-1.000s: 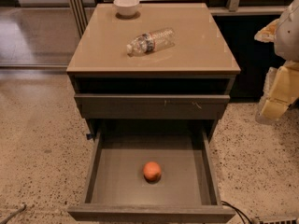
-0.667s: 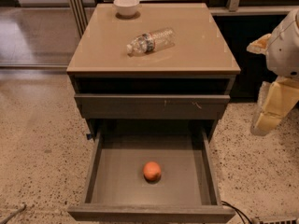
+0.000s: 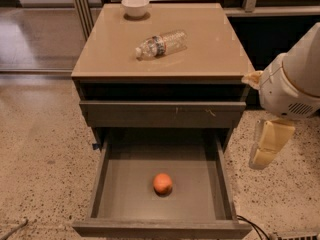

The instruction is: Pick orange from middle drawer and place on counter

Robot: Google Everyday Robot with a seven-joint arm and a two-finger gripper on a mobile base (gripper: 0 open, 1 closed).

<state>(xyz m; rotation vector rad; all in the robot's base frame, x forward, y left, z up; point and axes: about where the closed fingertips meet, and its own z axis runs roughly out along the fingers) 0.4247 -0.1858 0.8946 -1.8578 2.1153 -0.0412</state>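
Grey middle drawer (image 3: 125,189) with orange (image 3: 162,183); gripper (image 3: 269,146) beside

No readable text, bottle label (image 3: 159,45) illegible

A small white bowl (image 3: 135,6) is sitting at the back. A clear plastic bottle (image 3: 161,44) is lying on its side, well apart from the bowl. A black cable (image 3: 252,227) is lying on the speckled floor (image 3: 40,149).

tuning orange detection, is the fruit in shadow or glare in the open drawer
Camera view: the orange is evenly lit on the middle drawer floor, small shadow beneath it; soft sheen on the counter; the gripper hangs right of the drawer.
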